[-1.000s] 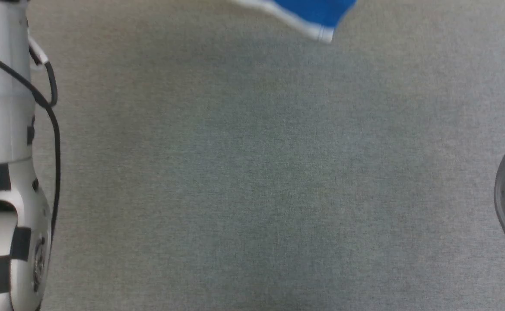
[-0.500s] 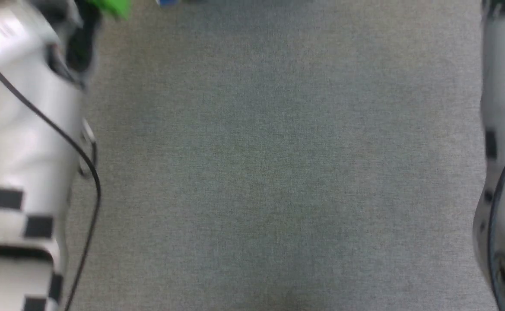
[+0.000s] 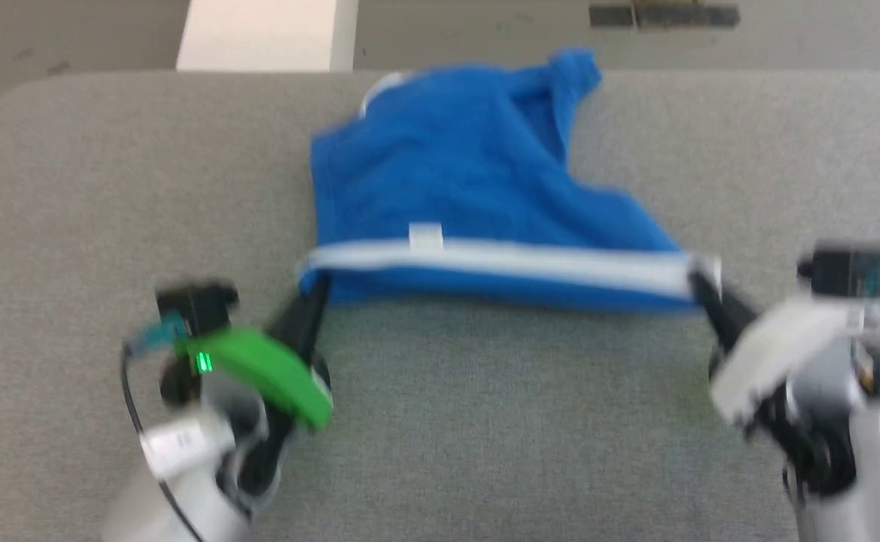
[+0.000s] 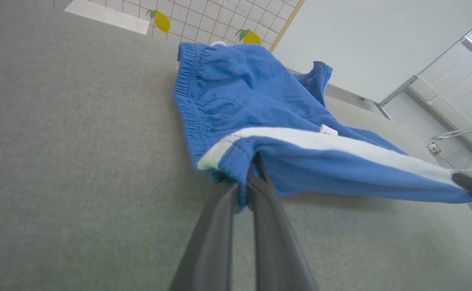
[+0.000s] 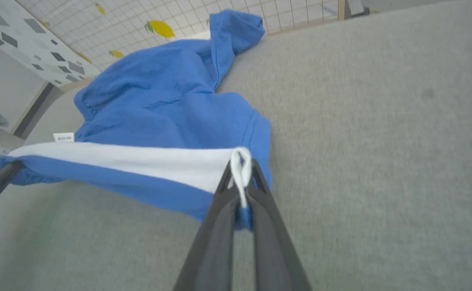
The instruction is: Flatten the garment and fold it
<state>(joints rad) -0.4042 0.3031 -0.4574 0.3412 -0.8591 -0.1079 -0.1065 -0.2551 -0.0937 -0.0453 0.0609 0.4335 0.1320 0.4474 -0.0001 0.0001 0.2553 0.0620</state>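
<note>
Garment point(image 3: 447, 165) stretched taut, left claw point(image 3: 318, 286) and right claw point(image 3: 699, 282) clamped on its white band's ends, above table point(image 3: 485, 436).

The garment point(image 3: 455, 173) is seen in royal blue, and a white band point(image 3: 500, 260) is run along its edge between the dark-fingered left gripper point(image 3: 316, 292) and right gripper point(image 3: 701, 284), with a small white label point(image 3: 425, 235) just beyond that band. A bright green cover point(image 3: 266, 376) is worn behind the left gripper. The table point(image 3: 485, 421) under both grippers is plain grey. Far beyond the fingertips, a pale panel point(image 4: 219, 16) is ruled in a thin grid and dotted with yellow lemons point(image 4: 162, 21) with green leaves
</note>
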